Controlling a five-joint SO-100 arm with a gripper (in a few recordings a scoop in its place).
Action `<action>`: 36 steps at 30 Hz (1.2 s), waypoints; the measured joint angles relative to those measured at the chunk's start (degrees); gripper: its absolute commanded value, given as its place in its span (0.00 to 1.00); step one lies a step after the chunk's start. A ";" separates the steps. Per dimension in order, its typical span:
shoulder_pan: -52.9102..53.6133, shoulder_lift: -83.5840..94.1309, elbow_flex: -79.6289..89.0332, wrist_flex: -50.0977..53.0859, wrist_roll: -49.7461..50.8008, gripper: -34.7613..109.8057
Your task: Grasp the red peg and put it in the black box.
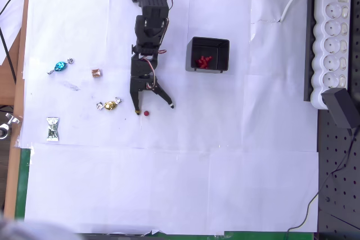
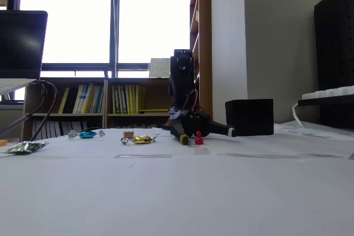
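1. overhead view: the black two-finger gripper (image 1: 153, 108) is spread wide, tips on the white paper, the tiny dark-red rounded peg (image 1: 146, 113) between them near the left finger. the small square black plastic box (image 1: 208, 54) holds more red pegs.
2. fixed view: the peg (image 2: 198, 138) stands upright just before the gripper (image 2: 203, 131); the box (image 2: 250, 117) sits right of it.

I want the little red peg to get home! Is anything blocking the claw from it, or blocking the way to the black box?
Nothing visible. The red peg lies between the open gripper fingers, and only bare white paper separates it from the black box.
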State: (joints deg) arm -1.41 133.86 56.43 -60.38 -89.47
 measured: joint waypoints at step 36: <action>0.00 0.00 -0.62 0.70 -1.41 0.28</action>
State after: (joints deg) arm -1.41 133.86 55.81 -59.68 -90.88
